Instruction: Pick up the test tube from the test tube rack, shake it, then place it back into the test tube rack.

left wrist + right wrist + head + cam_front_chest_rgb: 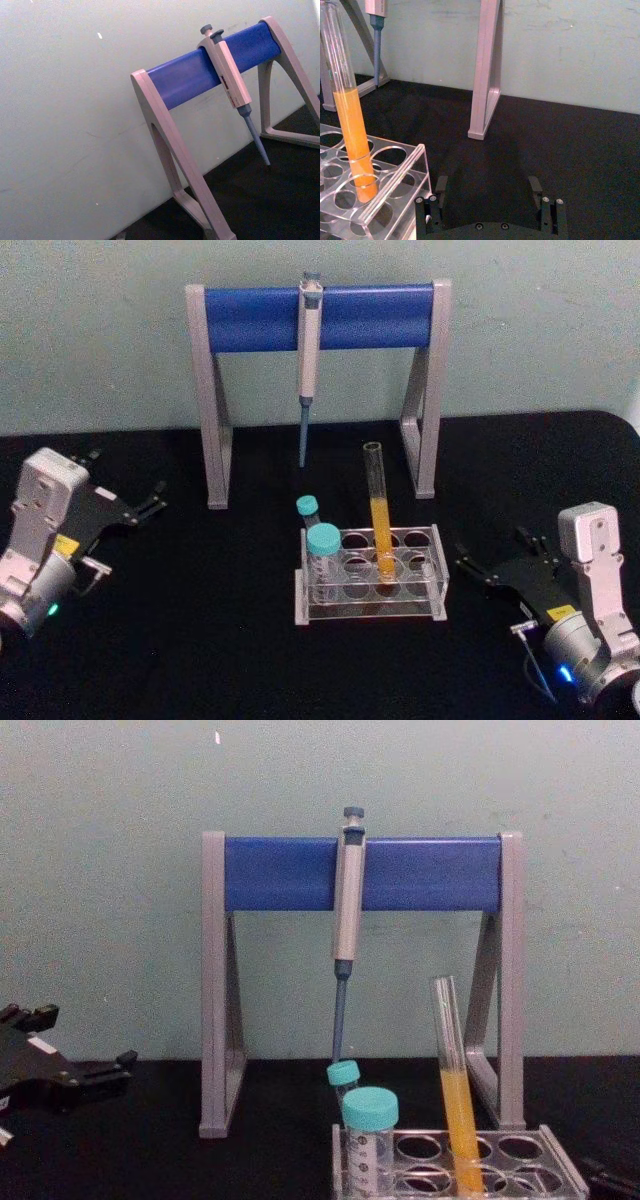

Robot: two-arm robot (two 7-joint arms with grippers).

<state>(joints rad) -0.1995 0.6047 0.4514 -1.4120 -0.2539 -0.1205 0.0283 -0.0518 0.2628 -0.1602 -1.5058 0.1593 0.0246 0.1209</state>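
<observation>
Right claw (478, 567) sits low on the black table (200, 640) at about 4 o'clock from the rack, fingers spread wide and empty, pointing toward the rack and close beside it. The right wrist view confirms the gap: both fingertips (440, 184) stand apart with only bare tabletop between them.

Left claw (150, 502) waits at about 9 o'clock, near the table's left edge, fingers parted, holding nothing.

Rack (437, 540) at centre, clear plastic with round holes. Test tube (379, 510) stands in a middle hole, leaning slightly, open at the top, orange liquid filling its lower half. Two teal-capped vials (323, 560) occupy the rack's left end, at 9 o'clock from the tube.

Farther back, at 12 o'clock: blue-and-grey stand (320, 318) against the wall, with a grey pipette (309, 350) hanging from its bar.

Progress, as judged: nothing started. Tube untouched in its hole. Reach, grasp, lift, shake and return all remain. Right claw looks the likelier one to go in.
</observation>
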